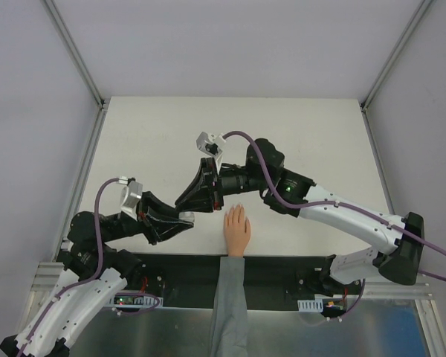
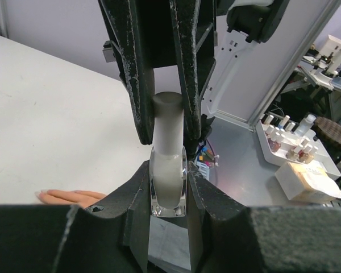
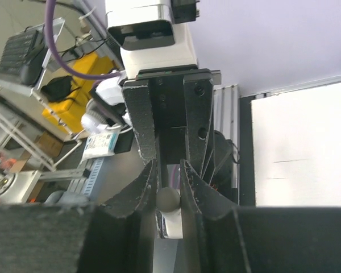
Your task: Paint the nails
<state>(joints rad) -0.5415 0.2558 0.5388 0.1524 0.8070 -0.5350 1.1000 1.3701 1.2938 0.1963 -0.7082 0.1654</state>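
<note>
While the left gripper (image 2: 169, 170) is clamped on the clear glass body of a nail polish bottle (image 2: 168, 190), the right gripper (image 3: 168, 170) reaches in from the opposite side. Its fingers (image 2: 141, 96) lie against both sides of the bottle's pale grey cap (image 2: 168, 122), with no gap visible in either wrist view. The bottle is held off the white tabletop (image 1: 156, 141), cap pointing along the line between the two wrists. The peach-coloured hand (image 1: 236, 229) lies flat, palm down and fingers together, at the near edge of the table, its grey sleeve (image 1: 230, 305) crossing the black strip there. The joined grippers are just to its left and a little beyond its fingertips, near it but not touching. The nails (image 2: 44, 194) show in the left wrist view, as a pale tip at the end of the fingers low on the left; from above they are very small. Beyond the grippers the tabletop runs wide toward the far wall, bounded left and right by aluminium frame rails (image 1: 85, 175), and the right arm's forearm slants across the right half. The overhead camera partly hides the bottle between the dark fingers, whereas both wrist cameras show it plainly. The left wrist view alone takes in a white tray of small polish bottles (image 2: 284, 139) on a grey bench off the table. The right wrist view alone shows cluttered shelving with a yellow case (image 3: 65, 108).
</note>
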